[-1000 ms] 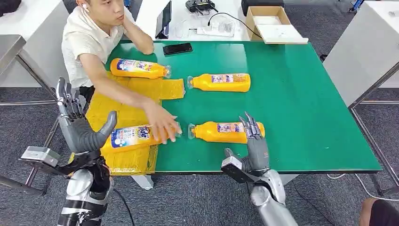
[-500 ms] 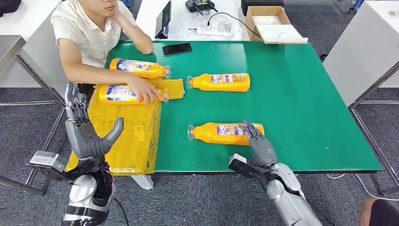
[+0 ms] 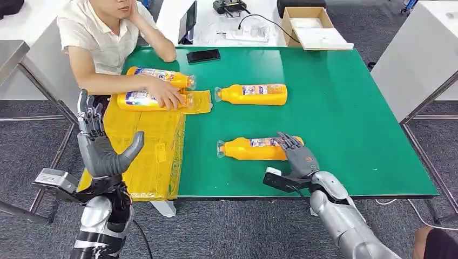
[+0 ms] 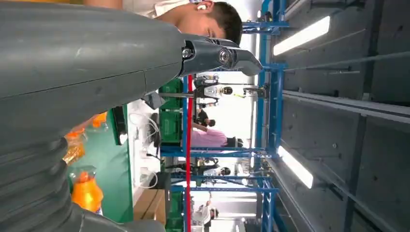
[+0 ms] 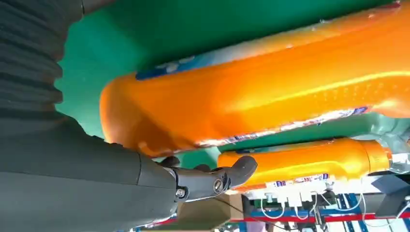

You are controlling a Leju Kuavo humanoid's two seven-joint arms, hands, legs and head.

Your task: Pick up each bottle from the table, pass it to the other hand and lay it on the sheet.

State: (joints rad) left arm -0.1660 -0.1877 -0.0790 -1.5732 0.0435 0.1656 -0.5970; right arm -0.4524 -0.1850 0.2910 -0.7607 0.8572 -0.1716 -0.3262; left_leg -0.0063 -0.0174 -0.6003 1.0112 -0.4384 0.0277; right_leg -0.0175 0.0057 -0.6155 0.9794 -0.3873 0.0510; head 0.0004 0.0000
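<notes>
Target bottle: near orange detergent bottle [image 3: 254, 149] lies flat on the green table [image 3: 351, 124], close to the front edge, not yet lifted
Long axis: runs side to side across the robot's front, clear cap end toward the robot's left, base end toward the right
Right robot hand [image 3: 300, 156]: sits at the base end of that bottle, fingers spread over its top; in the right wrist view the fingers reach past the far side of the orange body [image 5: 251, 92] with a gap showing, so I judge the grip as not yet closed, holding nothing
Direction from hand: bottle's bulk extends from the right robot hand toward the robot's left; the hand is off-centre, over the base rather than the middle
Left robot hand [image 3: 100, 143]: raised beside the table's left edge, fingers apart and pointing up, thumb out, empty, well apart from the target
Nearer hand: right, by far
Yellow sheet [image 3: 146, 145]: on the left part of the table, between the two hands
Far bottle [image 3: 251, 93]: same orientation, further back on the table
Person's hand [image 3: 167, 97]: rests on a bottle [image 3: 140, 100] at the far end of the sheet, beside another [image 3: 159, 77]
Next move needs: closing around the base end, which may tip the cap end down on lifting
</notes>
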